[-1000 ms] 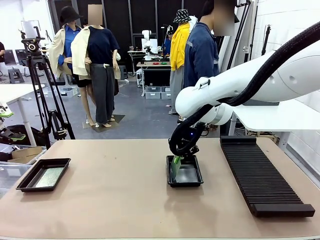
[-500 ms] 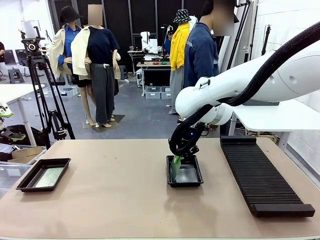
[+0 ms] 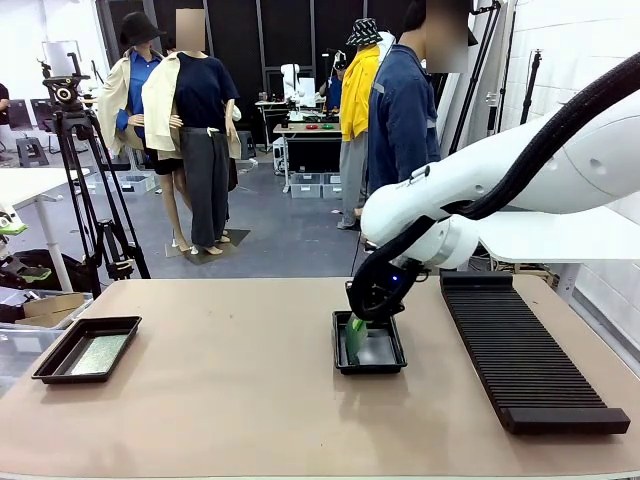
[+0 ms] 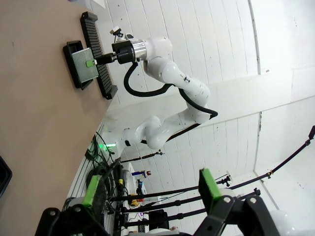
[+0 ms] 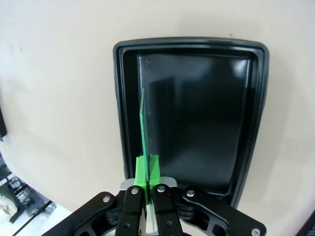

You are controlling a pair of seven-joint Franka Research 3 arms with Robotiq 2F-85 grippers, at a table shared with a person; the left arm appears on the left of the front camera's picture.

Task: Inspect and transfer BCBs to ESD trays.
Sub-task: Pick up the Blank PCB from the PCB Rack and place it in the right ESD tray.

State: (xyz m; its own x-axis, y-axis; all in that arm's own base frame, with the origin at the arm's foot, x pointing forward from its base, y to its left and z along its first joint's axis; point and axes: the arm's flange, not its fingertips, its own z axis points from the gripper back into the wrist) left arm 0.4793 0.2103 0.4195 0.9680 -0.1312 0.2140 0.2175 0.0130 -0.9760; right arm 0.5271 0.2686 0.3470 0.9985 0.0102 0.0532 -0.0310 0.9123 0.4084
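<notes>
Over the middle tray (image 3: 370, 369) on the tabletop (image 3: 230, 400), your right pincer (image 3: 355, 323) is clamped on the top edge of a green board (image 3: 351, 340). The board stands on edge along that tray's left wall; whether it touches the floor, you cannot tell. A second board (image 3: 95, 353) lies flat in the left tray (image 3: 65, 377). A ribbed rack (image 3: 520, 350) sits just right of the middle tray. Your left pincer (image 4: 150, 189) hangs with jaws wide apart, gripping nothing.
</notes>
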